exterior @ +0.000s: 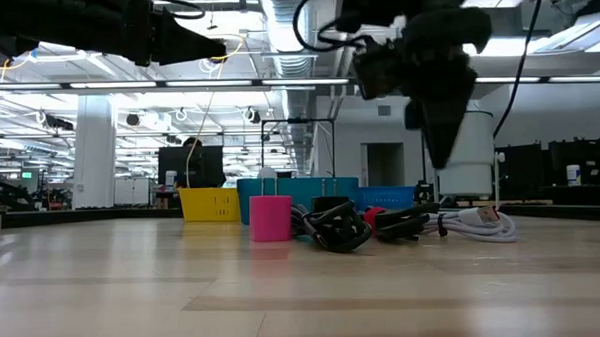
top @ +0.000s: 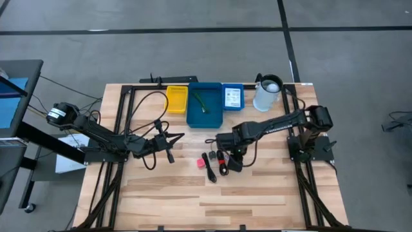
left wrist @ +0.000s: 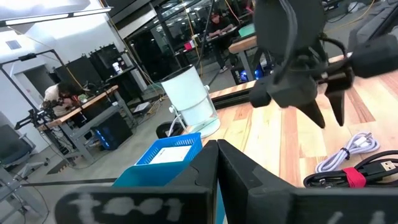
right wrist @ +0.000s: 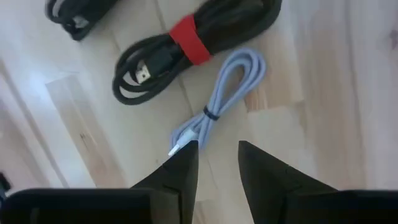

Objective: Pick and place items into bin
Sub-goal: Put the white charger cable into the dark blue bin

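My right gripper point(right wrist: 217, 154) is open and hovers above a pale coiled cable point(right wrist: 219, 92) that lies flat on the table; its fingers point down point(exterior: 442, 159). Beside it lie a black coiled cable with a red strap point(right wrist: 186, 43), another black cable point(right wrist: 74, 15), a pink cube point(top: 200, 163) and a small black block point(top: 235, 165). A green pen point(top: 203, 103) lies in the blue bin point(top: 193, 117). A white packet point(top: 232, 96) sits in the small blue bin. My left gripper point(top: 172, 139) is shut, held in the air left of the items.
A yellow bin point(top: 177, 100) stands left of the blue bin at the table's far edge, and a white jug point(top: 267, 93) stands to the right of the small blue bin. Bare wood stretches along the table's near half. People sit at desks in the room beyond.
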